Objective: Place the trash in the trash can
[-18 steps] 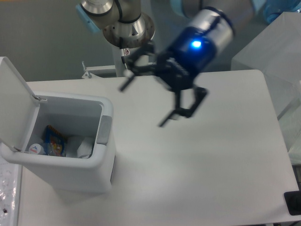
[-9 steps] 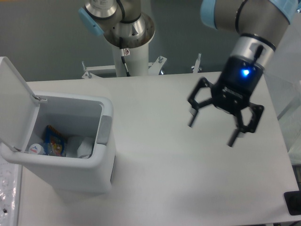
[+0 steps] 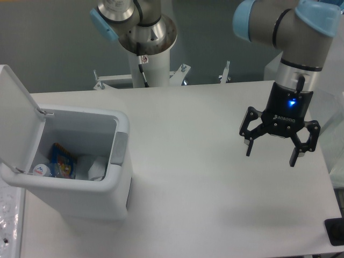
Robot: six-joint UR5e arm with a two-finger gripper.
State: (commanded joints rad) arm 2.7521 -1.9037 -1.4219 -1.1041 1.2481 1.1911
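Hovering gripper [image 3: 271,150], jaws wide, empty, well apart from trash can [image 3: 119,161]. Wrapper [image 3: 95,168] + bottle [image 3: 39,170] inside; prob. light, crushable—pinch mid-body if regrasped.

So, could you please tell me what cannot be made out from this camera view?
- Trash can: its front wall hides the lower contents.
- Bottle: only its cap end shows; the body is hidden.
- Dark object: cut off by the right edge, unidentifiable.
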